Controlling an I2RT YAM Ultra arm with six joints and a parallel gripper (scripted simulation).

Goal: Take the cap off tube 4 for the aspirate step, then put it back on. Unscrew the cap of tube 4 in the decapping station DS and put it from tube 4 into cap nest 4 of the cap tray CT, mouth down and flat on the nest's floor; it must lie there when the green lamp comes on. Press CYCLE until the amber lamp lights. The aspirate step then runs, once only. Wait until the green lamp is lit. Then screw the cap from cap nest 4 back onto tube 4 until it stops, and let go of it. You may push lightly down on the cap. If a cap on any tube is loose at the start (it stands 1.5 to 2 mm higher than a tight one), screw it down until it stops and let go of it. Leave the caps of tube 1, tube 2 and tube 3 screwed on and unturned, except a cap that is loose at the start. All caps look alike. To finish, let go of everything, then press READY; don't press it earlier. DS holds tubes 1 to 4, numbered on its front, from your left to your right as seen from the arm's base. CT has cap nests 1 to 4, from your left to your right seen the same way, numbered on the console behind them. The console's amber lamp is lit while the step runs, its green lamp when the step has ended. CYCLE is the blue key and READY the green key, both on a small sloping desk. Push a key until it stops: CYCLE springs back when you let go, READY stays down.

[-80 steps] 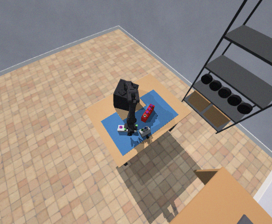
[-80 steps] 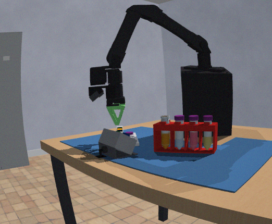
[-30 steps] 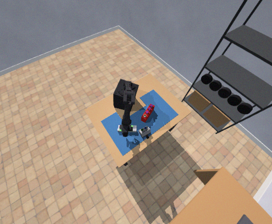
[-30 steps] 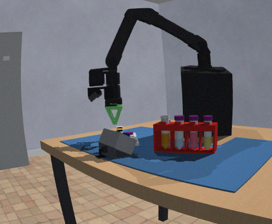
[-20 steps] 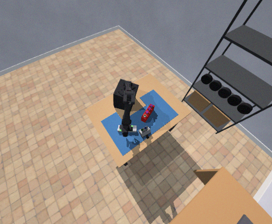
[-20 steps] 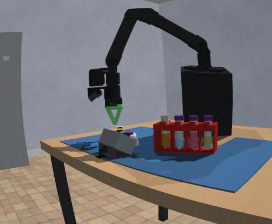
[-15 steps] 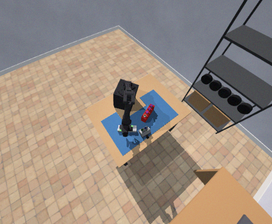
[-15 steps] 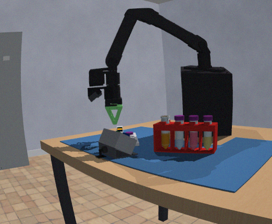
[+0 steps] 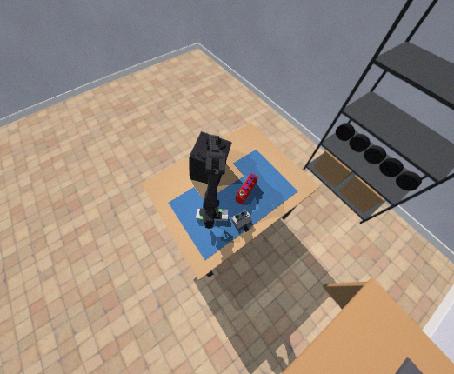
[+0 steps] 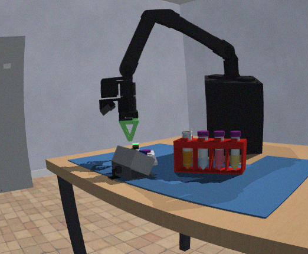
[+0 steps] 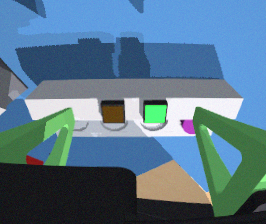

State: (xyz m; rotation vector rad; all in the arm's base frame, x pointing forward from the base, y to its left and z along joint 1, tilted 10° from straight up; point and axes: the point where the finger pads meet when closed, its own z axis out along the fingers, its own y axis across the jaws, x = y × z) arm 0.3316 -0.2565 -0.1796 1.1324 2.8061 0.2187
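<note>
Much of the cap tray (image 11: 133,106) is hidden: in the wrist view the claw's green fingers cross its two ends, and only a sliver of the purple cap (image 11: 188,125) shows at the right, by the inner edge of the right finger, so how it lies in its nest cannot be made out. In the exterior view the grey sloping desk (image 10: 133,162) stands in front of the tray and its keys face away; only the top of the cap (image 10: 146,151) peeps over it. The top view shows everything small and blurred. The console carries two lamps: the amber lamp (image 11: 113,111) is dark, the green lamp (image 11: 154,112) glows. The red decapping station (image 10: 210,155) holds four tubes. Three wear purple caps (image 10: 219,133); the fourth, tube 4 (image 10: 187,149), at the left end in the exterior view, stands open with orange liquid inside. The others hold pale blue, pink and yellow liquid. The claw (image 10: 129,135) hangs above the tray, spread fully wide, gripping nothing. All of it stands on a blue mat (image 10: 251,189) on the bench (image 10: 295,224).
</note>
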